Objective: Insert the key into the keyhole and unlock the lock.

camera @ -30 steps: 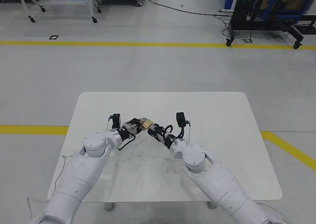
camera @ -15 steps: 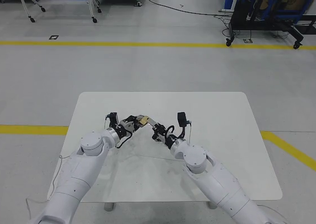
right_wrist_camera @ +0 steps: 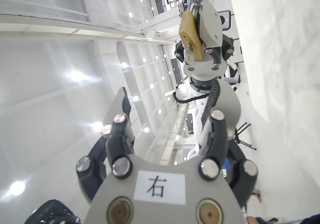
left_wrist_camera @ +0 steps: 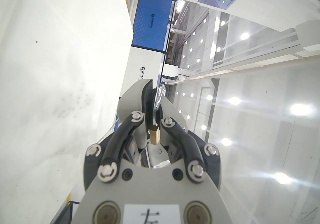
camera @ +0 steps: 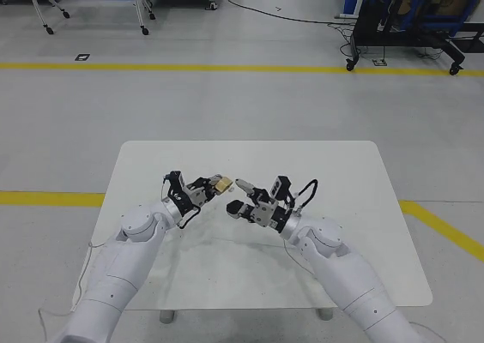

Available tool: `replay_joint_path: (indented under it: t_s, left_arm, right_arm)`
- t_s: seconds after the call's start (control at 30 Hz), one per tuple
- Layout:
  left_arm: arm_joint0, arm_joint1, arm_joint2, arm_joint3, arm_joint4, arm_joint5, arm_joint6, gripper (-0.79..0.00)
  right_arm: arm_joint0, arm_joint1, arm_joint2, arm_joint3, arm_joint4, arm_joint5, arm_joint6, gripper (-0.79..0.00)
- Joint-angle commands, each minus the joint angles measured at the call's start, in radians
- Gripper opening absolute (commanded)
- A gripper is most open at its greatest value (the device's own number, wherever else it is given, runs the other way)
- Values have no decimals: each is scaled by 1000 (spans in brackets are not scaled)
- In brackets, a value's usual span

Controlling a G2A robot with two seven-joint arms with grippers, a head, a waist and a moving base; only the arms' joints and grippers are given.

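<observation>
While my left gripper [camera: 211, 186] is clamping the lock [right_wrist_camera: 190, 29], ten o'clock of my right gripper [camera: 240, 195] standing wide and empty, I am risking a skewed pinch bending the key [right_wrist_camera: 189, 54] seemingly sitting in it.

The lock [camera: 219, 183] is held in the left pincer [camera: 213, 186] above the bench [camera: 345, 257], with the right pincer [camera: 240, 195] near, to its right.

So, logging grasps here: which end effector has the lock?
The left end effector, shut on the brass lock; the right end effector stands open and empty.
</observation>
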Motion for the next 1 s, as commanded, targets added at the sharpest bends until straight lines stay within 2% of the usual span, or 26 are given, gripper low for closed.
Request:
replay_joint_path:
  t_s: [0.0, 0.03, 0.1, 0.43, 0.53, 0.63, 0.8, 0.9, 0.97]
  left_arm:
    - [2, 0, -2, -1, -1, -4, -3, -785]
    - [2, 0, -3, -2, 0, -5, -4, -785]
    - [3, 1, -4, -2, 0, -5, -5, -785]
    - [8, 3, -14, -7, 1, -8, -9, -785]
    - [9, 3, -15, -9, 3, -7, -7, -785]
    - [9, 3, -15, -9, 5, -6, -9, -785]
    - [10, 3, -15, -11, 8, -9, -7, -785]
    - [12, 3, -13, -15, 13, -16, -10, -785]
    - [13, 3, -12, -16, 15, -17, -11, -785]
  right_arm:
    - [14, -3, -5, 29, 31, 15, 28, -536]
    - [21, -5, -7, 44, 40, 18, 30, -536]
    - [35, -9, -15, 67, 52, 32, 35, -480]
    - [87, -23, -32, 162, 98, 61, 38, -536]
    - [95, -27, -38, 175, 100, 56, 33, -585]
    - [104, -30, -43, 187, 99, 55, 28, -668]
    - [120, -36, -50, 212, 113, 62, 30, -680]
    - [124, -40, -52, 221, 117, 57, 27, -742]
    - [125, -42, -52, 226, 120, 51, 20, -742]
